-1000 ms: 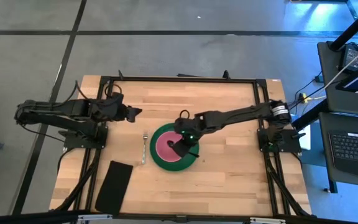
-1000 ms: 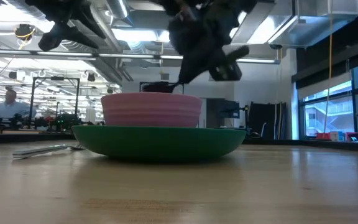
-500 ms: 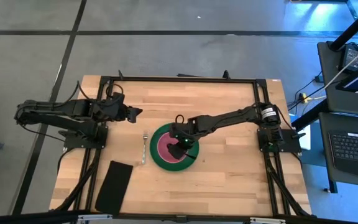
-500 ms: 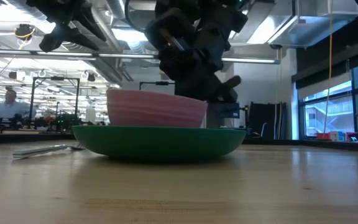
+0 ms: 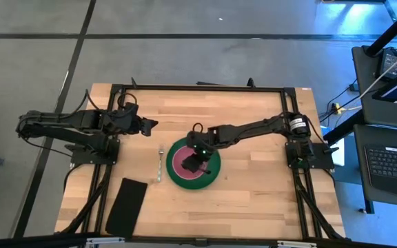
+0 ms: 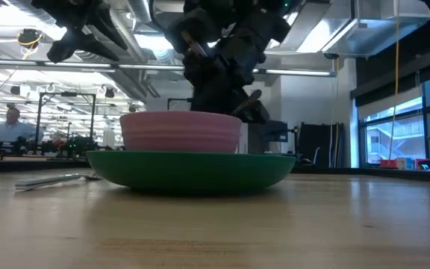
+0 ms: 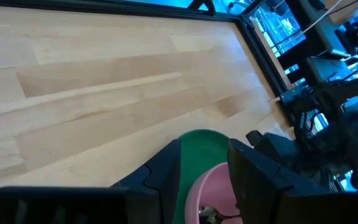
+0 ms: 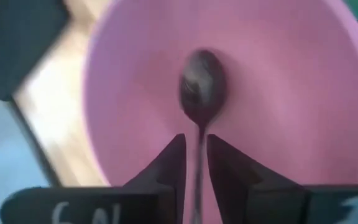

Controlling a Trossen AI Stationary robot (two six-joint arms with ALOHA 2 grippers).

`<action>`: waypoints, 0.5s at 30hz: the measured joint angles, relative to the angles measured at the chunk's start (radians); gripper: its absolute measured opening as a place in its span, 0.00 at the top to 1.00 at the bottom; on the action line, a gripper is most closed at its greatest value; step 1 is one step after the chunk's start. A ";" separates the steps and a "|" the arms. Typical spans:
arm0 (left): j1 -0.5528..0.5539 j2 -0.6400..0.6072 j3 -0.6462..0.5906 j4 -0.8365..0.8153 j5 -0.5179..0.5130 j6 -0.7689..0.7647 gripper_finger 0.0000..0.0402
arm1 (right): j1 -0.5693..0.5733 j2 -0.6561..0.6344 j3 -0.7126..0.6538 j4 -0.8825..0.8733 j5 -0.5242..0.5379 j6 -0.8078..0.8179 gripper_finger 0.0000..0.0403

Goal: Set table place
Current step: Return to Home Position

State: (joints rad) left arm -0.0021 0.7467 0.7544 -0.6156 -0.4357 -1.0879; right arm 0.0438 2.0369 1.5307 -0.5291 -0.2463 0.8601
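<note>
A round green plate (image 5: 211, 178) sits mid-table, with a pink bowl (image 5: 180, 162) standing on it; both also show in the low view, plate (image 6: 192, 169) and bowl (image 6: 181, 132). A silver fork (image 5: 160, 164) lies flat on the wood just left of the plate. My right gripper (image 5: 197, 162) hangs over the bowl, opening around a small dark spoon (image 8: 201, 87). My left gripper (image 5: 150, 125) waits open above the table's far left, its fingers (image 7: 165, 169) pointing toward the plate. My right gripper is letting go of the spoon's thin handle (image 8: 197, 146) between its two fingers (image 8: 173, 163), coming from above and slanting down into the pink bowl (image 8: 272, 93). The fingers lie along the handle. The spoon's head points down over the bowl's floor; whether it touches the floor I cannot tell.
A black rectangular cloth (image 5: 127, 205) lies near the table's near left corner. Black rails (image 5: 198, 87) frame the wood top. Bare wood (image 5: 260, 200) stretches right of and in front of the plate. A person (image 6: 7, 125) sits far off in the room behind.
My right gripper has come down lower over the pink bowl, turning so the spoon now points down into it. The bowl tipped and shifted briefly on the plate, then settled level again. The left arm has kept still.
</note>
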 joint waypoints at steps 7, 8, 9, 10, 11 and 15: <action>0.000 0.000 0.000 0.006 0.008 0.000 0.69 | -0.081 -0.045 0.000 0.173 -0.216 0.021 0.83; 0.000 0.000 0.000 0.012 0.008 0.006 0.69 | -0.090 -0.066 0.000 0.192 -0.221 0.015 0.83; 0.000 -0.001 -0.001 0.023 0.008 0.028 0.69 | -0.098 -0.091 0.000 0.211 -0.221 -0.002 0.83; -0.001 -0.001 -0.002 0.044 0.008 0.063 0.69 | -0.107 -0.122 0.000 0.230 -0.218 -0.019 0.83; -0.004 -0.003 -0.002 0.083 0.015 0.101 0.69 | -0.114 -0.159 -0.001 0.229 -0.211 -0.037 0.83; -0.025 -0.036 0.031 0.274 0.070 0.335 0.69 | -0.127 -0.337 0.000 0.179 -0.124 -0.141 0.83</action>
State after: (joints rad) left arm -0.0271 0.7111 0.7856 -0.3412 -0.3655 -0.7527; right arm -0.0829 1.7003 1.5303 -0.3500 -0.3699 0.7193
